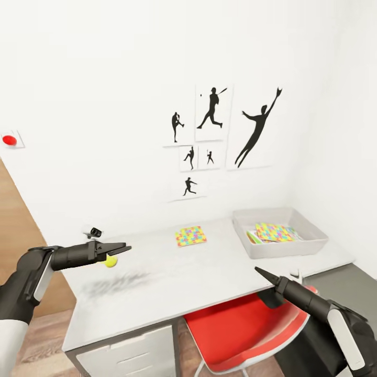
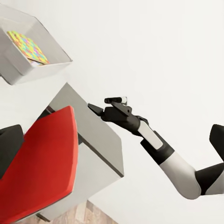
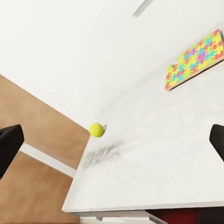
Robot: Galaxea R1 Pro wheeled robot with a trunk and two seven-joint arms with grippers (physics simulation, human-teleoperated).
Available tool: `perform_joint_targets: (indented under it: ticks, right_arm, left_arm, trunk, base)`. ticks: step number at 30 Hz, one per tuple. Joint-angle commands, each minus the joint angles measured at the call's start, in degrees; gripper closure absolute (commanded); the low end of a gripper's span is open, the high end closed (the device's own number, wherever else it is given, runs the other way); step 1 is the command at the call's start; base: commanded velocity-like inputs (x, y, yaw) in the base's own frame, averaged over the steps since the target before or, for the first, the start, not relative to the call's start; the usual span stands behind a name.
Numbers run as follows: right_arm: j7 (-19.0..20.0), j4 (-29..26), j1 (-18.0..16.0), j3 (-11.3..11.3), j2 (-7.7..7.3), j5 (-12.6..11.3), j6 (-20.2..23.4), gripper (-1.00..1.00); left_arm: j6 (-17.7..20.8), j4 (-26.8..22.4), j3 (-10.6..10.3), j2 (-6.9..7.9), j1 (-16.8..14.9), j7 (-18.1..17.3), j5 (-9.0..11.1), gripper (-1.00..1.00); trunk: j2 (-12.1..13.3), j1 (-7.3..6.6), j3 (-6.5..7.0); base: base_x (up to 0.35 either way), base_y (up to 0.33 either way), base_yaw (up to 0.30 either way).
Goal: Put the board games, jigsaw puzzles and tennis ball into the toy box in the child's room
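Left pincer [image 1: 116,250], open and empty, nears my tennis ball [image 1: 110,261]; a nudge could roll it off the surface [image 1: 209,272].

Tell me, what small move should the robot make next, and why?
Probably ease the left gripper toward the ball. The ball sits on the table well beyond those fingers, not yet gripped, while one puzzle already lies in the toy box. Another puzzle still waits on the table.
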Motion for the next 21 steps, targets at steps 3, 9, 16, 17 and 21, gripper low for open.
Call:
perform_joint_targets:
  ticks: [3, 9, 16, 17, 21]
  right_arm:
    - [0.0, 0.0, 0.0, 0.0, 0.03, -0.3, 0.4, -1.0]
    - [-1.4, 0.0, 0.0, 0.0, 0.01, -0.3, 0.4, -1.0]
    - [-2.7, -0.1, 0.0, 0.0, 0.05, -0.4, 0.5, -1.0]
    - [-2.8, -0.1, 0.0, 0.0, 0.04, -0.4, 0.5, -1.0]
    - [-2.8, -0.1, 0.0, 0.0, 0.0, -0.4, 0.5, -1.0]
  left_arm:
    - [0.6, 0.0, 0.0, -0.02, -0.1, -0.2, -0.1, -1.0]
    - [0.5, 0.0, 0.0, -0.09, -0.1, -0.2, -0.1, -1.0]
    - [0.5, 0.0, 0.0, -0.04, 0.0, -0.2, -0.1, -1.0]
    - [0.5, 0.0, 0.0, -0.03, 0.0, -0.2, -0.1, -1.0]
    - [0.5, 0.0, 0.0, -0.06, 0.0, -0.2, -0.1, -1.0]
  trunk:
    - [-0.1, 0.04, -0.25]
    - [-0.1, 0.04, -0.49]
    - [-0.1, 0.04, -0.78]
    - [-0.1, 0.04, -0.82]
    - [-0.1, 0.04, -0.97]
  base:
    - [0.097, 0.0, 0.253]
    - [0.251, 0.0, 0.259]
    - [0.125, 0.001, 0.26]
    - [0.053, 0.017, 0.26]
    - [0.151, 0.094, 0.226]
